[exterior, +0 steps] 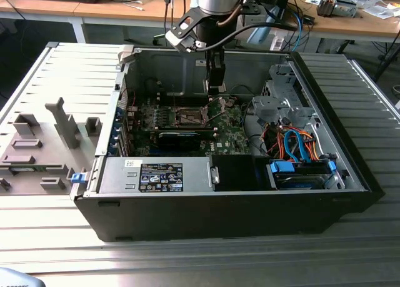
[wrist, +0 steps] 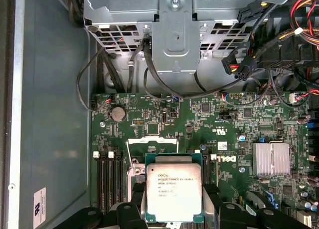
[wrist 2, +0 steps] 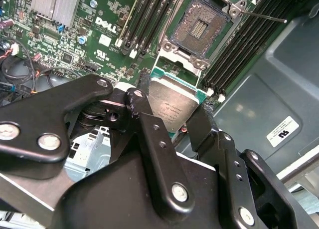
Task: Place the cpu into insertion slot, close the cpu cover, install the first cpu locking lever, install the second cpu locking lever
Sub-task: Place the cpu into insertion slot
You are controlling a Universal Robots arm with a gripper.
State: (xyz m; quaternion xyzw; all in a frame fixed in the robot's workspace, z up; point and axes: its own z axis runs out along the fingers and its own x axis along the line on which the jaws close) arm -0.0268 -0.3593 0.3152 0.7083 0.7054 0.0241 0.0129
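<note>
Pinching the print-topped cpu, pincer seemingly just above the insertion slot

cpu near insertion slot, motherboard inside case

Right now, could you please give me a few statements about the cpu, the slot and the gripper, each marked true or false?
1. The gripper has its fingers shut on the cpu. True.
2. The cpu already sits in the insertion slot. False: the slot is bare, and the cpu is held clear of it.
3. The computer case is open, with the green motherboard in plain sight. True.
4. The cpu's green underside faces the wrist cameras. False: in both wrist views its silver metal top shows.
</note>
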